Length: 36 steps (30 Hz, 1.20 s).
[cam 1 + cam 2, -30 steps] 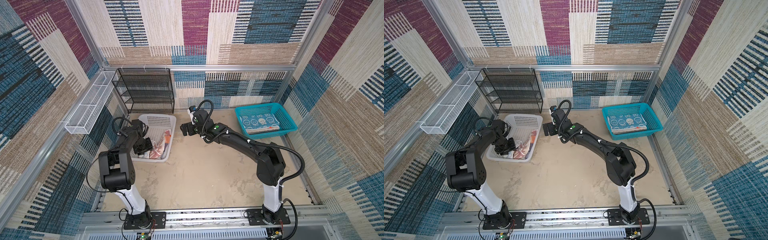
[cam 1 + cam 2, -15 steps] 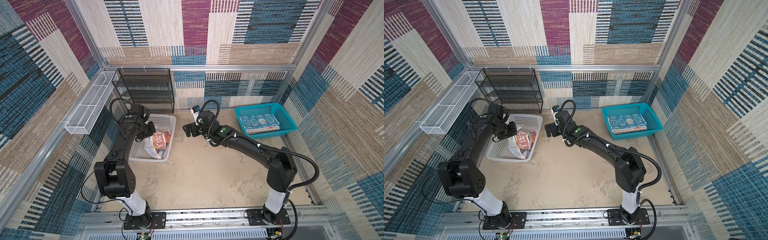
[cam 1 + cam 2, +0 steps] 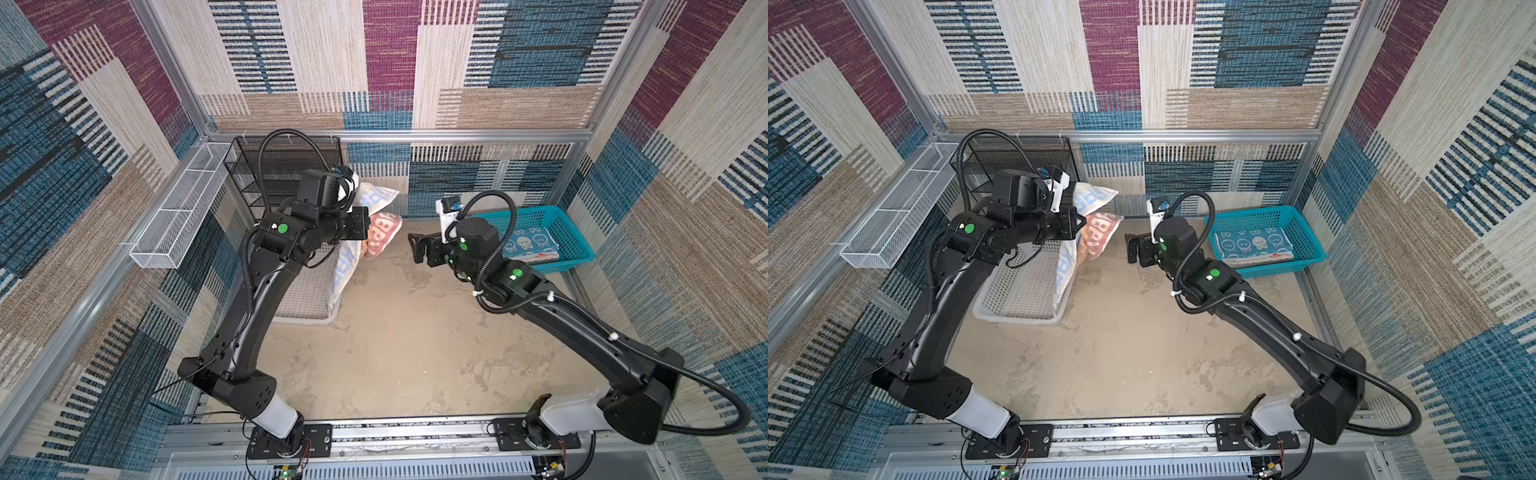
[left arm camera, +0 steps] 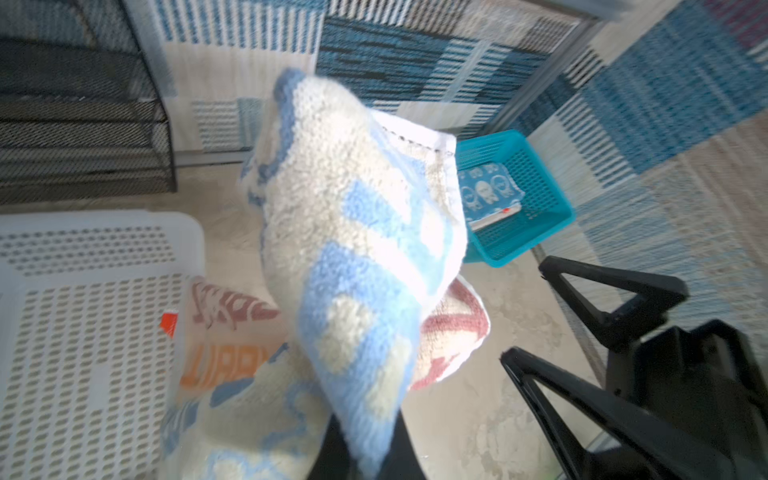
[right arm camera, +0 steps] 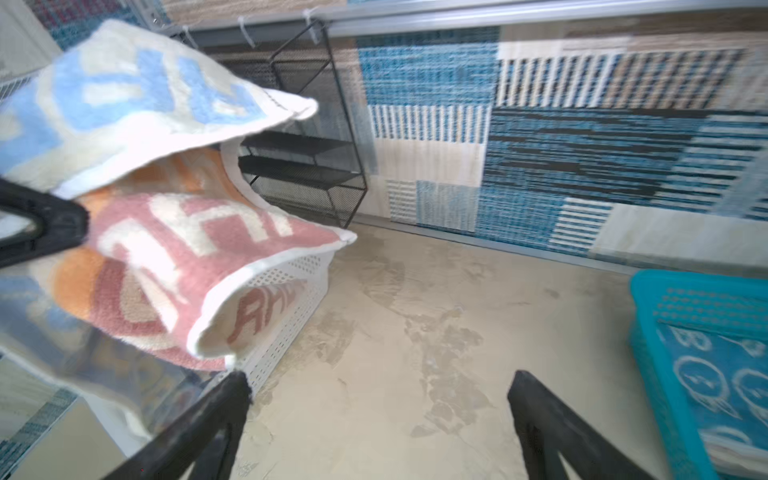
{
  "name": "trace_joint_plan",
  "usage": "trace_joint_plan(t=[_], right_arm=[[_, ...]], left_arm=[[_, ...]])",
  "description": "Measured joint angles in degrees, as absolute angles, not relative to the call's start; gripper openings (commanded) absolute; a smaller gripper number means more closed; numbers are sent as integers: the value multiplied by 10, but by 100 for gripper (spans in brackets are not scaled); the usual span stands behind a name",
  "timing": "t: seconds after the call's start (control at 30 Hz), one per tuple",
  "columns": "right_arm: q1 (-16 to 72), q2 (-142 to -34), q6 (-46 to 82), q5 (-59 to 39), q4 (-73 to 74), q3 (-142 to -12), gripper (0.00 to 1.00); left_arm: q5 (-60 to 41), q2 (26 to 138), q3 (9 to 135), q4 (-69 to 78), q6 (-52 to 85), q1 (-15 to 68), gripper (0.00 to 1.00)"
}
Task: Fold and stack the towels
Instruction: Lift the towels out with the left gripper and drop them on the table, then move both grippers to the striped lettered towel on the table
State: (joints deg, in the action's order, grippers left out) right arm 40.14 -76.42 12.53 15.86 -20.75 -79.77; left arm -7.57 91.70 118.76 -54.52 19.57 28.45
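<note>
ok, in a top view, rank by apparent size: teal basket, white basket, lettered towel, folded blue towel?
1. teal basket and white basket: near alike, unranked; the left arm and towel partly cover the white one.
2. lettered towel, held up nearer the camera.
3. folded blue towel.

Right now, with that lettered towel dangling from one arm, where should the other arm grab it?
Probably the pink corner of the lettered towel: it juts free toward the open right gripper. Come sideways from the right, opposite the left gripper.
</note>
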Motion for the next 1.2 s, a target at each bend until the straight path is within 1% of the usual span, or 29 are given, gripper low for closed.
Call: trace_joint_plan(t=[0.13,0.23,0.4,0.5,0.57,0.63,0.7,0.77,0.9,0.97,1.07,1.2], right_arm=[[364,-673,146,188,-240,-775,99],[352,-626,154,206,-263,-766,99],[311,-605,158,220,-287,-747,99],[270,-608,161,196,-288,-714,99],[251,-620,164,176,-283,-685,99],[245,-639,164,152,-277,-654,99],[242,-661,164,131,-267,-630,99],[239,-687,164,117,-253,-607,99],[236,-729,164,86,-220,-563,99],[233,-747,164,66,-203,-545,100],[227,-783,167,37,-177,-526,99],[223,-838,180,-8,-148,-523,99]], left_arm=[[-82,945,1230,-540,217,363,0],[-98,963,1238,-527,247,391,0],[-142,994,1241,-487,291,419,0],[-149,995,1177,-446,311,416,0],[-150,997,1115,-415,317,411,9],[-154,999,1027,-371,328,407,24],[-159,1010,952,-332,338,400,31],[-183,1032,888,-296,351,383,42],[-193,1061,793,-253,376,337,68],[-197,1060,778,-249,379,329,81],[-197,1050,785,-248,378,321,89],[-195,1041,824,-249,372,316,91]])
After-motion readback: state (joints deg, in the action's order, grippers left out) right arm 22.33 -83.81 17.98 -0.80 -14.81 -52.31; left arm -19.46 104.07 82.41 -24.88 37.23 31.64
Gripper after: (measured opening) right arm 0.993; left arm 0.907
